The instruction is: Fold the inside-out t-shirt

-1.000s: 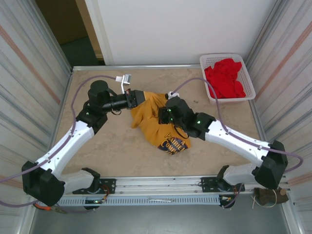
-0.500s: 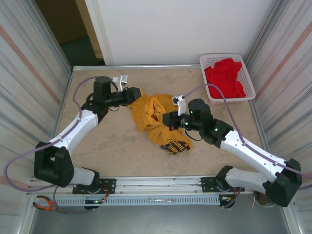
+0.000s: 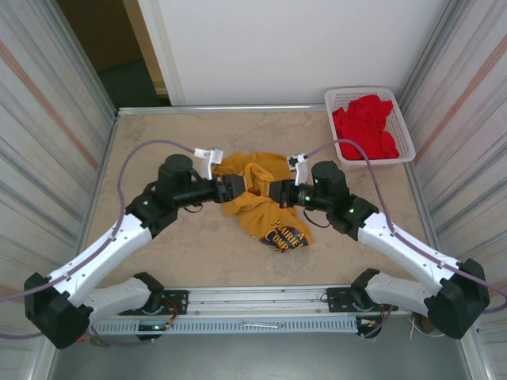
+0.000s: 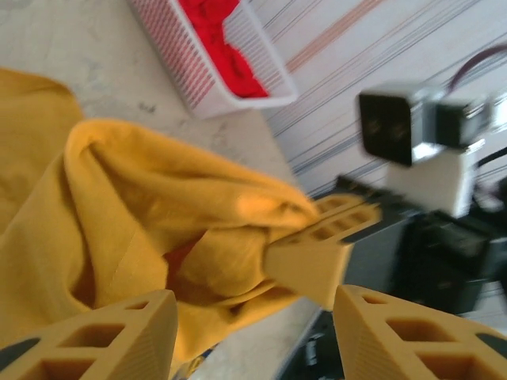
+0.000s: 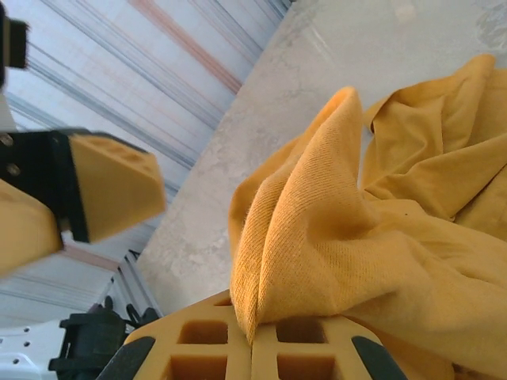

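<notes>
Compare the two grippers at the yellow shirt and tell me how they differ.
The left gripper is open, its jaws wide apart and clamping nothing; the right gripper is shut on a raised fold of the t-shirt. The left gripper reaches in from the shirt's left side, the right gripper from its right side. Both have yellow fingers and point at each other across that fold.

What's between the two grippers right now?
A bunched fold of the yellow t-shirt lies between the left gripper and the right gripper, whose shut jaws pinch it. The top view shows this.
</notes>
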Robot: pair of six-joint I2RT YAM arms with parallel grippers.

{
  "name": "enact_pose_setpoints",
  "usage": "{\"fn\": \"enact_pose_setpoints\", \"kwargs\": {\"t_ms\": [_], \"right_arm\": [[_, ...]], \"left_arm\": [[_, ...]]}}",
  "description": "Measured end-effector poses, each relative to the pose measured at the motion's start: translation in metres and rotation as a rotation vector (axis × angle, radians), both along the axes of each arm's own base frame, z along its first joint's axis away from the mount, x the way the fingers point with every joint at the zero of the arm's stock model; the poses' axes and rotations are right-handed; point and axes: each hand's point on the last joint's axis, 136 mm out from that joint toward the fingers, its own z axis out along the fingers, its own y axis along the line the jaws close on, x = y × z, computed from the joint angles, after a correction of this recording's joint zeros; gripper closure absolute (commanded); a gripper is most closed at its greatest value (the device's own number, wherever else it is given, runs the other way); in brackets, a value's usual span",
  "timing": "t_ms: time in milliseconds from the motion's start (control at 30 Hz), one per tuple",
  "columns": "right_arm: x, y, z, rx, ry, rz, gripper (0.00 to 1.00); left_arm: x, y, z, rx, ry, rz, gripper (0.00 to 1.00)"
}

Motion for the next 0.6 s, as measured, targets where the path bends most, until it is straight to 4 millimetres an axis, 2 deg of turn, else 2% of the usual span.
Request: {"fn": "enact_pose_setpoints", "kwargs": {"t_ms": [167, 300, 600], "right_arm": [[0.0, 0.0, -0.003, 0.008, 0.011, -0.006, 1.0], [0.0, -0.001, -0.008, 0.004, 0.024, -0.011, 1.0], [-0.002, 0.001, -0.01, 0.007, 0.027, -0.006, 1.0]], "left_arm": [[0.01, -0.001, -0.031, 0.14, 0.001, 0.032, 0.48], [0.018, 0.001, -0.048, 0.196, 0.016, 0.057, 0.47], [0.027, -0.002, -0.07, 0.244, 0.052, 0.069, 0.47]]}}
